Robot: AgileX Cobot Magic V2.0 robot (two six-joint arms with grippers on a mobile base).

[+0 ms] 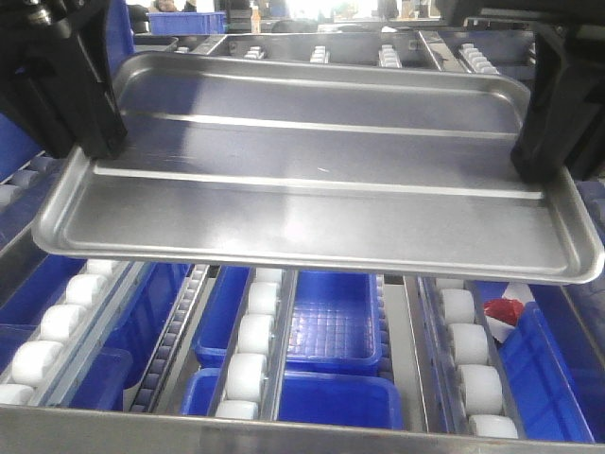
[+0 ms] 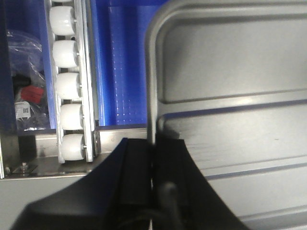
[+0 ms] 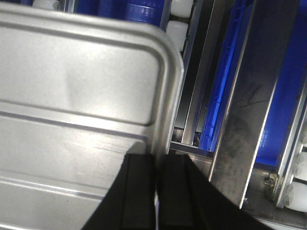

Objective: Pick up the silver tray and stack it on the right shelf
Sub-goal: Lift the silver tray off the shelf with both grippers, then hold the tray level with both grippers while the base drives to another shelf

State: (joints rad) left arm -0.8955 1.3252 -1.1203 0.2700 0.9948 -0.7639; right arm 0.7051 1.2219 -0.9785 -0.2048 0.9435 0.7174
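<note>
Front view: the silver tray [image 1: 312,180] is held crosswise, floor up and roughly level, its two lengthwise ridges visible. The left gripper [image 1: 97,147] is clamped on its left short rim and the right gripper [image 1: 532,168] on its right short rim. The tray sits above the roller lanes of the right shelf [image 1: 284,322], and its near long edge is clear of them. Whether the far edge touches anything cannot be told. Rails of white rollers [image 1: 250,350] run beneath it towards the front bar [image 1: 284,430] at the bottom edge. Blue bins [image 1: 331,322] lie below the rails, and a red object [image 1: 501,310] shows at lower right. Left wrist view: the left gripper [image 2: 153,158] is closed on the tray [image 2: 230,96], one black finger on each side of the raised rim, near the middle of the short side. Beside the tray stands a rail of rollers [image 2: 67,86] with a blue bin [image 2: 120,62] between them. Bagged items [image 2: 26,100] lie at far left, too dim to identify. Right wrist view: the right gripper [image 3: 156,187] pinches the tray [image 3: 81,86] on its rim, again near the middle of the short side. Steel rails [image 3: 249,120] and a blue bin [image 3: 225,96] lie beyond the tray's edge, apart from it.
</note>
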